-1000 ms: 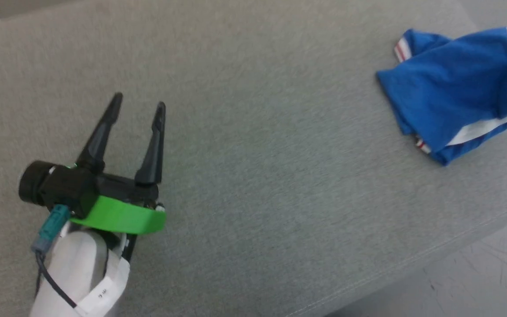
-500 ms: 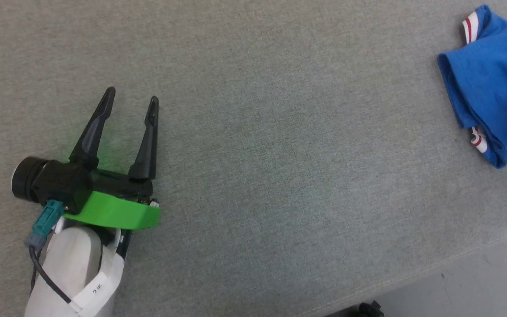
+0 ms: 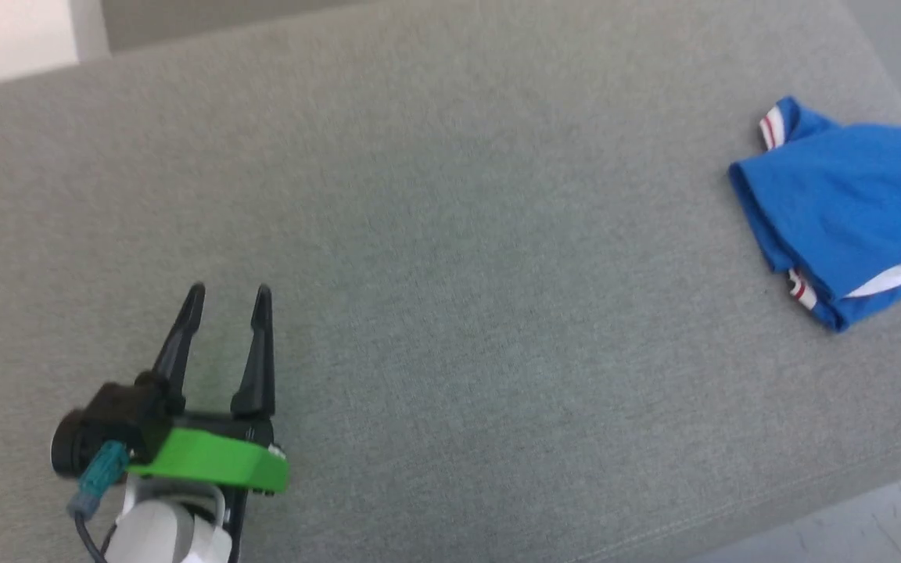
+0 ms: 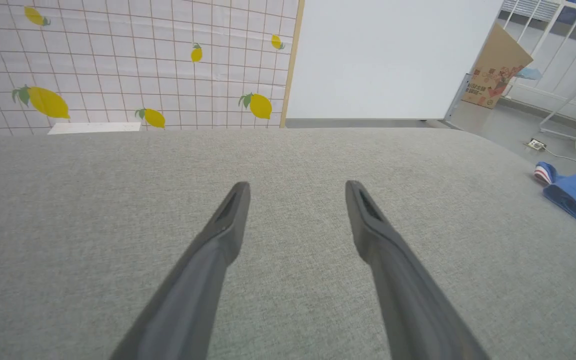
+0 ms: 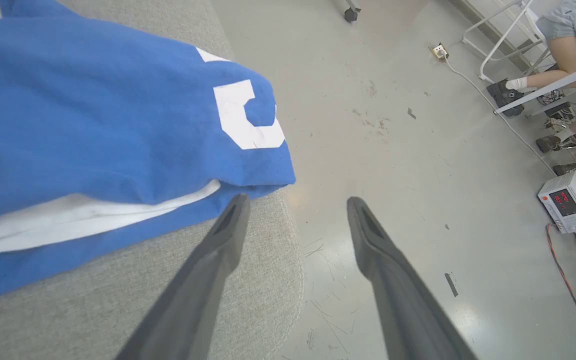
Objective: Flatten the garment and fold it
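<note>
Grey cloth-covered desk takes up most of the head view, with pale floor past its lower right corner. The garment lies bunched at the far right of the desk and runs out of frame. It is blue jersey doubled over on itself, with red-and-white sleeve trim poking out. My left claw sits low left, well apart from the cloth. Its fingers are spread with nothing between them and point up the view.

Left wrist view: a lemon-print wall and a white panel stand behind the desk. Both fingers are parted over the desk, with the garment off at the right edge. I judge the arm is held low, reaching nearly level along the top.

Right wrist view: my right claw is released and holds nothing. One fingertip is just beside the garment's blue hem at the desk's rounded corner, and the other hangs over the floor. I cannot tell whether the claw touches the cloth. A white numeral faces up near that corner. A person's legs show at the upper right.

Handling, my judgement: the garment is light and limp, with no stiffness. It will drape and drag, and so near the edge it could slide off. Best to pinch at a hem corner or the sleeve trim, not the middle of the heap.
</note>
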Robot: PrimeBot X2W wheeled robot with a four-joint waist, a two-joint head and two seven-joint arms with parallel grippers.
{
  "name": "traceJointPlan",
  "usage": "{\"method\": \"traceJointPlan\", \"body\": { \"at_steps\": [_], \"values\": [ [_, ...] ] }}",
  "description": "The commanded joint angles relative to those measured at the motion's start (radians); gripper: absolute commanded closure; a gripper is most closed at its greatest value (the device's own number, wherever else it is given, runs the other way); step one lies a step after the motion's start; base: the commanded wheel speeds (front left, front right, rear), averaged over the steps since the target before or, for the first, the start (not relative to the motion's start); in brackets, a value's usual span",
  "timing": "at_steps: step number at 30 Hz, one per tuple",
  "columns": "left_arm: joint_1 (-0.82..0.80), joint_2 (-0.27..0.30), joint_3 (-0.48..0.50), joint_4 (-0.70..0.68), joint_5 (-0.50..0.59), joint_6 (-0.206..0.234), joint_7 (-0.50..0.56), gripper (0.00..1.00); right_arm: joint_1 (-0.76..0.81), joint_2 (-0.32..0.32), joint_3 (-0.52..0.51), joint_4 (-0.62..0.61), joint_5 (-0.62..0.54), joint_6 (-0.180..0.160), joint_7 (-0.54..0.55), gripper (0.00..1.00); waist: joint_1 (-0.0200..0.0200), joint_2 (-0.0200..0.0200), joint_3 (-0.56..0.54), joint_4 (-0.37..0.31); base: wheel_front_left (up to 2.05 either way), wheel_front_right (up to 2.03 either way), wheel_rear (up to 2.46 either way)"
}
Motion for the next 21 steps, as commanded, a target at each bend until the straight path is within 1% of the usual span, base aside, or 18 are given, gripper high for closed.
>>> {"method": "traceJointPlan", "body": {
  "at_steps": [1, 4, 8, 9, 13, 17, 21],
  "values": [
    [0.027, -0.007, 0.009, -0.001, -0.002, 0.006, -0.007, 0.0, 0.031, 0.0, -0.01, -0.002, -0.004, -0.002, -0.019, 0.0, 0.0001, 0.012, -0.138, 0.034, 0.0, 0.0, 0.0],
    [0.067, -0.019, 0.019, -0.003, -0.001, 0.011, -0.007, 0.0, 0.085, 0.013, -0.045, -0.023, 0.005, -0.002, -0.038, 0.0, 0.0001, 0.012, -0.179, 0.05, 0.0, 0.0, 0.0],
    [0.11, -0.027, 0.034, -0.001, 0.001, 0.013, -0.007, 0.0, 0.175, 0.048, -0.116, -0.119, 0.029, -0.002, -0.049, 0.0, 0.0001, 0.012, -0.223, 0.074, 0.0, 0.0, 0.0],
    [0.119, -0.029, 0.038, 0.0, 0.001, 0.014, -0.007, 0.0, 0.199, 0.063, -0.133, -0.161, 0.034, -0.002, -0.05, 0.0, 0.0001, 0.012, -0.229, 0.078, 0.0, 0.0, 0.0],
    [0.145, -0.038, 0.047, 0.002, 0.005, 0.014, -0.007, 0.0, 0.338, 0.155, -0.217, -0.388, 0.039, -0.002, -0.05, 0.0, 0.0001, 0.012, -0.255, 0.105, 0.0, 0.0, 0.0],
    [0.152, -0.043, 0.054, 0.014, 0.006, 0.01, -0.007, 0.0, 0.455, 0.242, -0.269, -0.577, 0.02, -0.002, -0.047, 0.0, 0.0001, 0.012, -0.273, 0.132, 0.0, 0.0, 0.0],
    [0.156, -0.047, 0.063, 0.027, 0.011, 0.005, -0.007, 0.0, 0.559, 0.321, -0.3, -0.821, -0.007, -0.002, 0.016, 0.0, 0.0001, 0.012, -0.291, 0.165, 0.0, 0.0, 0.0]
  ]
}}
